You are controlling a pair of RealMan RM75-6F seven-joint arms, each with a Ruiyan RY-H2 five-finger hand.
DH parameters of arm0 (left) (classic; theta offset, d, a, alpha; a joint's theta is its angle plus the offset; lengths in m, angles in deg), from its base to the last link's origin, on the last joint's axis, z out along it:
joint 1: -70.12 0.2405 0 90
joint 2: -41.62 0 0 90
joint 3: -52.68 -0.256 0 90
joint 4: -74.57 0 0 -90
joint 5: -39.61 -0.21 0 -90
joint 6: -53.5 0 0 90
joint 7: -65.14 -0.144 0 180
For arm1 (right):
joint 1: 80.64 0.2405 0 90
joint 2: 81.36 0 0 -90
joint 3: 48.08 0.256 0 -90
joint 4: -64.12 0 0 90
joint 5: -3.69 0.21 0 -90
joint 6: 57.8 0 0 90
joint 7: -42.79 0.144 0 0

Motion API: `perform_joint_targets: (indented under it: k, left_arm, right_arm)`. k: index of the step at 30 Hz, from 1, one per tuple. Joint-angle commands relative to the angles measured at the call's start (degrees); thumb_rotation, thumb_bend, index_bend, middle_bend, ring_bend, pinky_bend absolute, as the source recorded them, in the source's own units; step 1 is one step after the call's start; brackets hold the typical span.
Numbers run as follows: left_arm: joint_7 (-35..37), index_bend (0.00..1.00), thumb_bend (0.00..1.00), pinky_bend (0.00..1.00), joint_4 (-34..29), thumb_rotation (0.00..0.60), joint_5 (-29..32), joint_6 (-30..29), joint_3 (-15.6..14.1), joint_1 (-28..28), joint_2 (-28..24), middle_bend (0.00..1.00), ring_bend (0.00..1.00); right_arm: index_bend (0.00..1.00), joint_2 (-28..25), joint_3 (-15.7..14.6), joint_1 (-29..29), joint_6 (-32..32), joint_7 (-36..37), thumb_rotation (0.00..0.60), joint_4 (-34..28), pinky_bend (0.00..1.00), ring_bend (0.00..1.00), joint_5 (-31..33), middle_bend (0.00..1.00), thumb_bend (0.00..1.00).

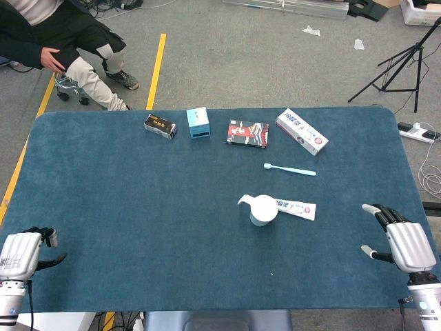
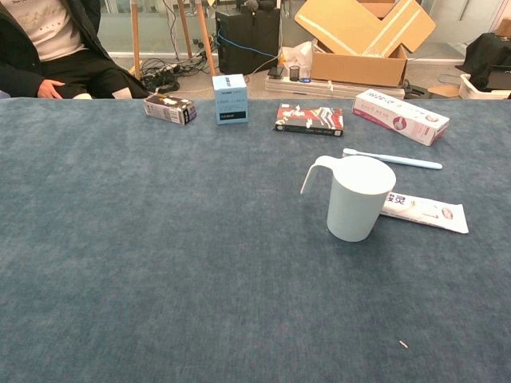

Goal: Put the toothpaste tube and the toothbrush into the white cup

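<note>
The white cup (image 1: pixel 262 209) (image 2: pixel 358 197) stands upright in the middle of the blue table, its handle to the left. A toothpaste tube (image 1: pixel 297 208) (image 2: pixel 423 211) lies flat just right of it, touching or nearly touching the cup. Further back lies a light blue toothbrush (image 1: pixel 290 169) (image 2: pixel 392 159). My left hand (image 1: pixel 21 254) hovers over the near left corner, fingers apart, holding nothing. At the near right edge my right hand (image 1: pixel 404 241) is open too, well to the right of the tube. The chest view shows neither hand.
Along the far side lie a dark small box (image 1: pixel 160 126), a light blue box (image 1: pixel 198 123), a red-black packet (image 1: pixel 247 133) and a white toothpaste carton (image 1: pixel 301 130). A seated person (image 1: pixel 62 41) is beyond the far left corner. A tripod (image 1: pixel 402 65) stands far right.
</note>
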Motion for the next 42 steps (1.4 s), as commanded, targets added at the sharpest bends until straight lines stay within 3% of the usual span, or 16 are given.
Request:
perform_joint_targets:
  k: [1, 15, 21, 29, 38, 42]
  left_arm:
    - [0.1, 0.64, 0.04, 0.63, 0.1, 0.600, -0.3, 0.0, 0.0, -0.2, 0.1, 0.62, 0.53]
    - [1.7, 0.65, 0.04, 0.63, 0.6, 0.600, -0.4, 0.8, -0.1, -0.7, 0.7, 0.62, 0.53]
    - [2.9, 0.65, 0.04, 0.63, 0.9, 0.600, -0.2, 1.5, 0.1, -1.2, 0.9, 0.62, 0.53]
    - [3.5, 0.65, 0.04, 0.63, 0.3, 0.600, -0.6, 1.0, 0.1, -1.2, 0.5, 0.62, 0.53]
    - [3.2, 0.65, 0.04, 0.63, -0.3, 0.600, -0.4, 0.9, 0.1, -1.1, 0.1, 0.62, 0.53]
    - [3.2, 0.65, 0.04, 0.63, -0.9, 0.600, -0.5, 0.5, 0.2, -1.1, -0.3, 0.62, 0.53]
  right_arm:
    - [0.26, -0.3, -0.2, -0.4, 0.6, 0.1, 0.600, -0.3, 0.51, 0.27, -0.4, 0.28, 0.00]
    - [0.26, -0.5, 0.0, -1.4, 2.2, -0.2, 0.600, -1.4, 0.50, 0.27, -0.1, 0.29, 0.00]
    - [0.28, -0.4, 1.7, -1.5, 1.4, -4.8, 0.600, -4.4, 0.46, 0.26, 5.0, 0.29, 0.01]
    - [0.31, -2.2, 6.0, 4.3, -7.1, -15.5, 0.600, -11.2, 0.43, 0.23, 14.3, 0.29, 0.03]
    - [0.32, -0.9, 8.1, 14.1, -20.3, -26.5, 0.600, -10.8, 0.38, 0.17, 27.4, 0.26, 0.03]
    - [0.32, 1.4, 8.1, 18.4, -23.8, -32.0, 0.600, -8.9, 0.43, 0.17, 32.4, 0.24, 0.03]
